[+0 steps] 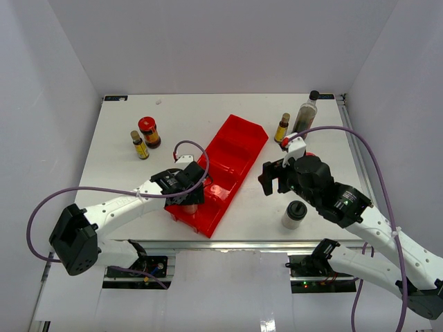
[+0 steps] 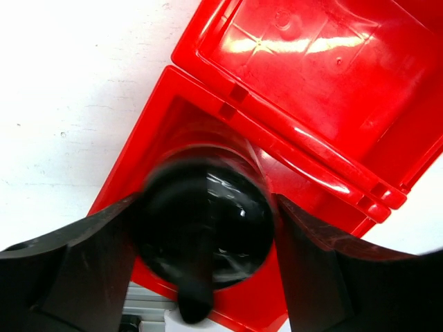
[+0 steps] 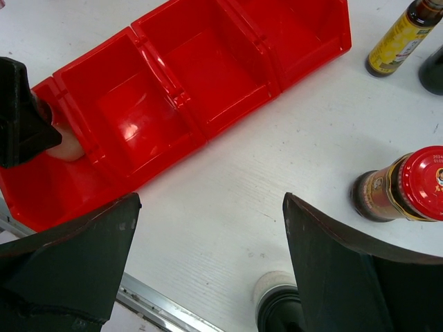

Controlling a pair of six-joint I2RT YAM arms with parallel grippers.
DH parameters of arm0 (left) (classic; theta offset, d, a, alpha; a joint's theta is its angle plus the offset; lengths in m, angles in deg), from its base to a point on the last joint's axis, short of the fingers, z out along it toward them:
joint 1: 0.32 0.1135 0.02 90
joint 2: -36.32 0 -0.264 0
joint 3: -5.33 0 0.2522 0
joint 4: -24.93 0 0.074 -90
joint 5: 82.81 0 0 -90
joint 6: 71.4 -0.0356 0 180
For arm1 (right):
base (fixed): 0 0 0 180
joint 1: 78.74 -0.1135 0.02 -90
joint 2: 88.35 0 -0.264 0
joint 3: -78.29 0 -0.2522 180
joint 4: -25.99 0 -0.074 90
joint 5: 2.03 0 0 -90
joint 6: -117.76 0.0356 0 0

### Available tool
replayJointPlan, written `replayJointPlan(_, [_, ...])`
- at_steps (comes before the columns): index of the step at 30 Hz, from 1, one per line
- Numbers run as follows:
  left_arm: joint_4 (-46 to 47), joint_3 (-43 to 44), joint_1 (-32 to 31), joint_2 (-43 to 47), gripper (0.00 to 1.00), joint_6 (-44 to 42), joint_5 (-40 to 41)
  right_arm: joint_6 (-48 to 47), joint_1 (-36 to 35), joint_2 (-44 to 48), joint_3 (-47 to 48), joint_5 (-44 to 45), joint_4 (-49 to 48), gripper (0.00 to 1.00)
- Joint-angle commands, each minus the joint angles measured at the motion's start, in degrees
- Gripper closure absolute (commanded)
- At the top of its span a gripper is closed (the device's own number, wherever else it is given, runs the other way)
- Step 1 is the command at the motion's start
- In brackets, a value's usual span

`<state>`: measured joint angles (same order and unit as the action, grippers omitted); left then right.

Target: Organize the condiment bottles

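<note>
My left gripper [image 1: 187, 192] is open over the near end compartment of the long red bin [image 1: 239, 149]. Its jaws stand on either side of a black-lidded jar [image 2: 208, 228], with a thin gap at the right finger [image 2: 315, 266]. The jar's lid looks blurred. My right gripper [image 1: 274, 177] is open and empty above the table right of the bin. A second black-lidded jar [image 1: 294, 214] stands near it. A red-lidded jar [image 1: 148, 131] and a slim yellow-labelled bottle [image 1: 139, 145] stand at the left. Another slim bottle [image 1: 282, 128], the tall dark bottle [image 1: 305, 111] and a second red-lidded jar [image 3: 408, 183] stand at the right.
The bin's middle compartment [image 3: 208, 69] and far compartment [image 3: 291, 28] hold nothing. The table's metal front edge [image 3: 159, 308] runs some way in front of the right gripper. White walls close in the table at the back and sides.
</note>
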<state>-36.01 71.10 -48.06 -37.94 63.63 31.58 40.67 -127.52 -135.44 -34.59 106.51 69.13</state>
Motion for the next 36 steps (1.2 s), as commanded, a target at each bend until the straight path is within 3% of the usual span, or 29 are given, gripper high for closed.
replayJointPlan(1, [-0.12,0.92,-0.15,0.25,0.13,1.23,2.25,1.91,-0.02,0.45,2.05,2.60,0.82,0.10])
replayJointPlan(6, [-2.32,2.62,-0.15,1.00,0.02,1.11,1.83,5.52,-0.01,0.25,3.36,3.53,5.47,0.10])
replayJointPlan(17, [-5.04,12.43,-0.15,5.53,0.02,-2.67,-5.66,14.70,-0.01,1.30,1.46,17.40,19.31,0.10])
replayJointPlan(28, [-7.75,20.14,-0.07,6.14,0.02,-4.65,-5.62,23.11,0.08,2.03,-3.27,18.56,24.83,0.10])
replayJointPlan(36, [-7.23,20.45,-0.07,10.45,0.02,-3.73,-2.33,30.82,0.26,3.15,-9.05,17.49,25.03,0.09])
